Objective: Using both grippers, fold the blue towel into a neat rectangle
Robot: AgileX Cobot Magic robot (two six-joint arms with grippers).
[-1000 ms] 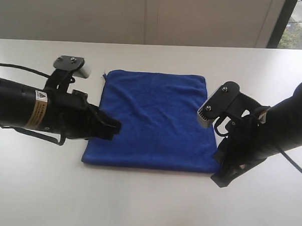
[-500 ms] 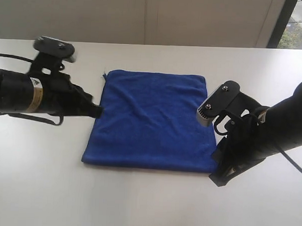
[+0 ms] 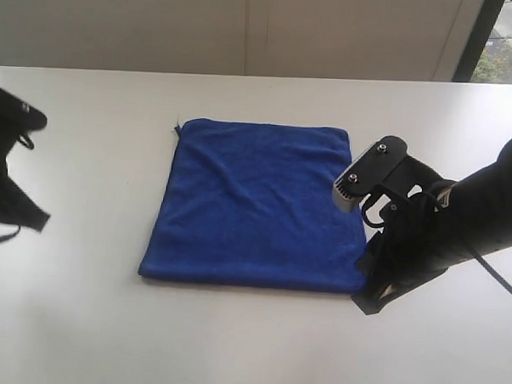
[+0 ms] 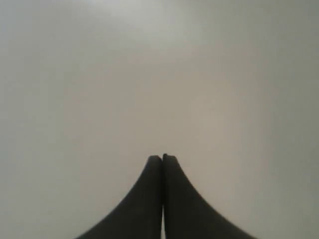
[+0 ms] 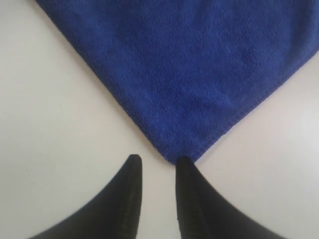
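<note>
The blue towel (image 3: 255,205) lies flat mid-table (image 3: 232,352), its long axis seemingly near-to-far. A tiny tag (image 3: 175,127) at its far-left corner is unreadable. The right gripper (image 5: 158,160), its 2 jaws apart and empty, sits at the near-right corner. The left gripper (image 4: 162,158), closed, is well apart.

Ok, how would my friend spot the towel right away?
Find the big white table. Flat in its middle lies the towel. It is the only bright blue, soft thing there; the right gripper by its corner is black and hard.
</note>
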